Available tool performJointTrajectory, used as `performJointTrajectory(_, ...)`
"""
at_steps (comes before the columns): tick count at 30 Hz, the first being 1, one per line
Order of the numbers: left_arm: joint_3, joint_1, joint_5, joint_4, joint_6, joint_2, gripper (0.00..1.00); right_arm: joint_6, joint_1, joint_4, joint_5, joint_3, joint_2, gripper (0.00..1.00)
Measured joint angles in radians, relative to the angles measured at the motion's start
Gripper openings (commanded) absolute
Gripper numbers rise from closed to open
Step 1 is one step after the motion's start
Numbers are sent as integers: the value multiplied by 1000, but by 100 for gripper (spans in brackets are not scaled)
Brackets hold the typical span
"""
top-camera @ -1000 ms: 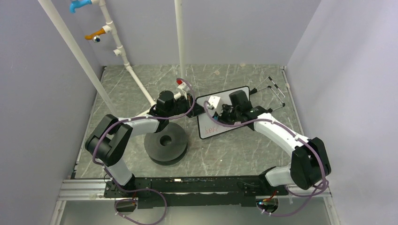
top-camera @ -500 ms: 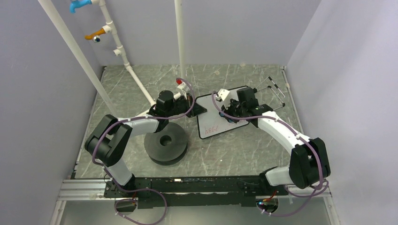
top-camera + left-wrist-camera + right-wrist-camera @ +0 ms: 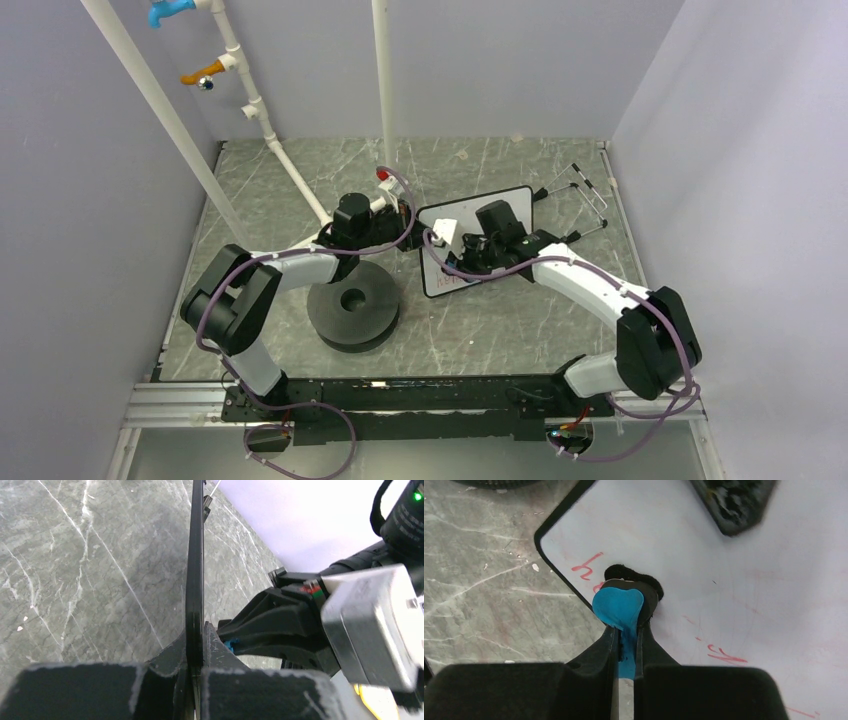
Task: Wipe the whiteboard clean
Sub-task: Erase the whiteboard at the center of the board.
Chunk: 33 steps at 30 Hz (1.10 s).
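Two arms share this job, one anchoring and one wiping, and I place everything from the disc (image 3: 352, 303) outward. It sits on the surface (image 3: 500, 330) in front of the left arm, and I judge it plays no part in this step.

Just beyond the disc, the left tool (image 3: 408, 228) is pressed together on the board (image 3: 516, 198). The left wrist view shows the board's thin black edge (image 3: 194, 580) running straight up between the fingers of that tool (image 3: 194, 660). I read this grip as a clamp, there so the board does not slide when rubbed. The board does not lie flat on the surface but is tipped up at the held side.

The board itself lies just right of the disc and slightly beyond it, apart from it, skewed rather than square to the surface.

Further right of the disc, the right tool (image 3: 462, 260) hangs over the board corner nearest the disc. On its wrist view the tool (image 3: 626, 635) pinches the eraser (image 3: 619, 607) by its blue back, black felt down on the white face (image 3: 749, 580). Held that way, the felt meets the board while the fingers stay off it.

Red writing (image 3: 586, 562) shows beside the felt at that corner, with more strokes (image 3: 724, 656) further in and faint pink smears between. My judgement is that erasing is partly done. The corner letters need the next passes, kept short so the eraser does not run off the edge.
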Motion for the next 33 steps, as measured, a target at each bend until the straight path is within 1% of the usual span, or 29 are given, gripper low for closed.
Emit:
performJointTrajectory(2, 0, 0, 0, 0, 2, 0, 0, 21, -23, 0, -6, 0, 0, 0)
performJointTrajectory(6, 0, 1, -4, 3, 3, 0, 0, 77, -126, 2, -3, 0, -7, 0)
performJointTrajectory(9, 0, 1, -5, 4, 2, 0, 0, 88, -171, 9, 11, 0, -15, 0)
performJointTrajectory(12, 0, 2, -5, 3, 2, 0, 0, 72, -152, 10, 20, -4, -15, 0)
performJointTrajectory(17, 0, 3, -5, 2, 7, 0, 0, 39, -39, -9, 18, -6, 12, 0)
performJointTrajectory(20, 0, 4, -4, 2, 12, 0, 0, 35, -1, -21, 13, -6, 32, 0)
performJointTrajectory(23, 0, 4, -4, 4, 17, 0, 0, 55, -16, -20, 9, -6, 32, 0)
performJointTrajectory(27, 0, 4, -11, 10, 18, 0, 0, 92, -101, -12, 17, -6, 19, 0)
performJointTrajectory(30, 0, 4, -12, 11, 17, 0, 0, 103, -142, 1, 30, -7, 4, 0)
performJointTrajectory(33, 0, 4, -13, 12, 17, 0, 0, 104, -127, 4, 45, -7, 6, 0)
